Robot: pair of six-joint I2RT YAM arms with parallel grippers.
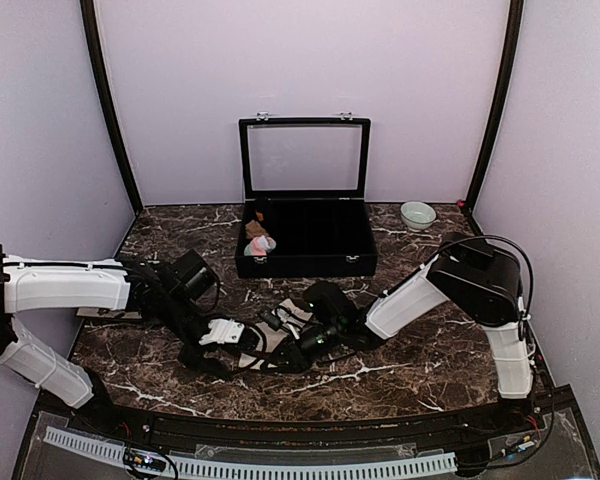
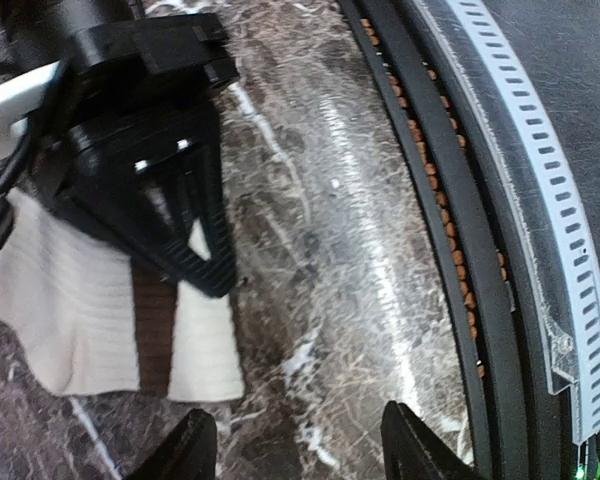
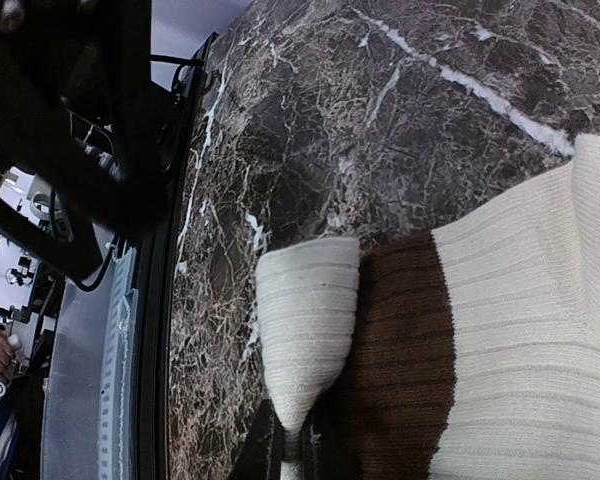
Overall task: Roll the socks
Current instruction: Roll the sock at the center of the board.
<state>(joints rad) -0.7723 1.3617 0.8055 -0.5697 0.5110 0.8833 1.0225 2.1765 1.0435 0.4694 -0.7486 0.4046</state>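
The cream-beige sock (image 3: 520, 330) with a dark brown band lies flat on the marble table between my two grippers. It also shows in the left wrist view (image 2: 70, 310) and in the top view (image 1: 252, 350). My right gripper (image 3: 298, 455) is shut on the sock's cream end, which is lifted and folded over the brown band. The left wrist view shows its black fingers (image 2: 205, 265) pinching that edge. My left gripper (image 2: 300, 450) is open and empty just over bare marble beside the sock. The pink sock (image 1: 260, 243) sits rolled in the black box.
The black box (image 1: 310, 262) stands at the back centre with its glass lid up. A small tan-brown bundle (image 1: 255, 228) lies inside it by the pink sock. A pale green bowl (image 1: 417, 214) sits at the back right. The table's front rail (image 2: 450, 230) runs close to my left gripper.
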